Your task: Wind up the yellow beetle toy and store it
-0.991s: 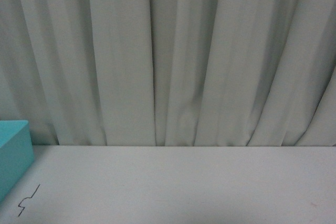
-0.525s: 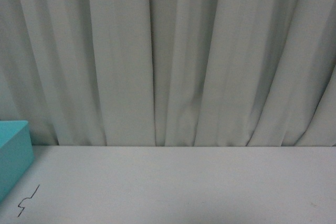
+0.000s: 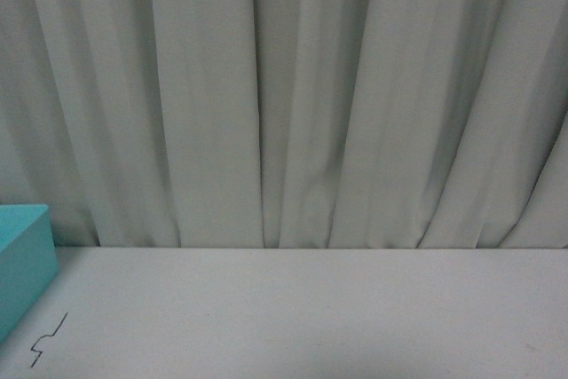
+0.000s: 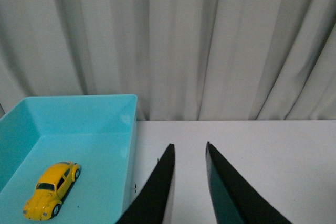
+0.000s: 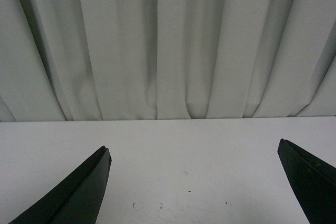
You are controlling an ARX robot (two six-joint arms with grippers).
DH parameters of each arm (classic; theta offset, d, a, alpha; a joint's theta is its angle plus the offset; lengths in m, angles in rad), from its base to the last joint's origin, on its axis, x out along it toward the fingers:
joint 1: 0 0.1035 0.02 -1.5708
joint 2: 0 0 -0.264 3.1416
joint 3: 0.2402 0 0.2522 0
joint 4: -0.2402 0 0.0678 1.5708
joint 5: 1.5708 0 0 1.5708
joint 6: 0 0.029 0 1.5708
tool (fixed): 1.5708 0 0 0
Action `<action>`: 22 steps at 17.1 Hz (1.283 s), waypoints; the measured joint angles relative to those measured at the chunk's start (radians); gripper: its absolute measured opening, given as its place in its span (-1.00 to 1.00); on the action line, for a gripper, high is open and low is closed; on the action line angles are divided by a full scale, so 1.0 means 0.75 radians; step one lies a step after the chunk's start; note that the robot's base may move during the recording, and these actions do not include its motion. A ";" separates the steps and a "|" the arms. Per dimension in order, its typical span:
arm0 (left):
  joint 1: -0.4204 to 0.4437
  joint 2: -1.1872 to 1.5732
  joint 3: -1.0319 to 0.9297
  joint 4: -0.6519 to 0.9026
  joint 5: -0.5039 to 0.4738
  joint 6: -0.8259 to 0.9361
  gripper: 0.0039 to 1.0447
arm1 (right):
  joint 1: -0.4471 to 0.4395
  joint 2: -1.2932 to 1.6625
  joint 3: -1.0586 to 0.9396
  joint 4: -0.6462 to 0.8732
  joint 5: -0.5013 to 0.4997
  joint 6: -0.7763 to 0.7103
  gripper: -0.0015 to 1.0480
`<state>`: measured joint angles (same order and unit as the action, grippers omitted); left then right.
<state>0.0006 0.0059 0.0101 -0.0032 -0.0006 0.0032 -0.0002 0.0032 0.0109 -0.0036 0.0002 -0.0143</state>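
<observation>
A pale pleated curtain (image 3: 293, 95) fills the background in all three views, hanging down to the far edge of the white table (image 3: 311, 308). In the front view neither arm shows; only a corner of the turquoise bin (image 3: 22, 259) stands at the table's left side, with a small dark squiggle mark (image 3: 49, 339) on the tabletop just beside it.

In the left wrist view the turquoise bin (image 4: 79, 129) lies just beside the left gripper (image 4: 189, 150), off to the side of its fingertips. The left gripper's fingers stand a narrow gap apart with nothing between them, over bare table.

The right gripper (image 5: 194, 153) is spread wide, its two dark fingers far apart and holding nothing, with bare table between them.

The yellow beetle toy (image 4: 51, 190) rests on its wheels on the floor of the bin, apart from the left gripper and separated from it by the bin's wall.
</observation>
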 joint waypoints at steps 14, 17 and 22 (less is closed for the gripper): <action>0.000 0.000 0.000 0.000 0.000 0.000 0.88 | 0.000 0.000 0.000 0.000 0.000 0.000 0.87; 0.000 0.000 0.000 -0.003 0.000 0.000 0.88 | 0.000 0.001 0.000 0.000 0.000 -0.001 0.87; 0.000 0.000 0.000 0.000 0.000 0.000 0.88 | 0.000 0.001 0.000 0.000 0.000 -0.001 0.87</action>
<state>0.0006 0.0059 0.0101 -0.0032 -0.0006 0.0032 -0.0002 0.0036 0.0109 -0.0036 0.0002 -0.0147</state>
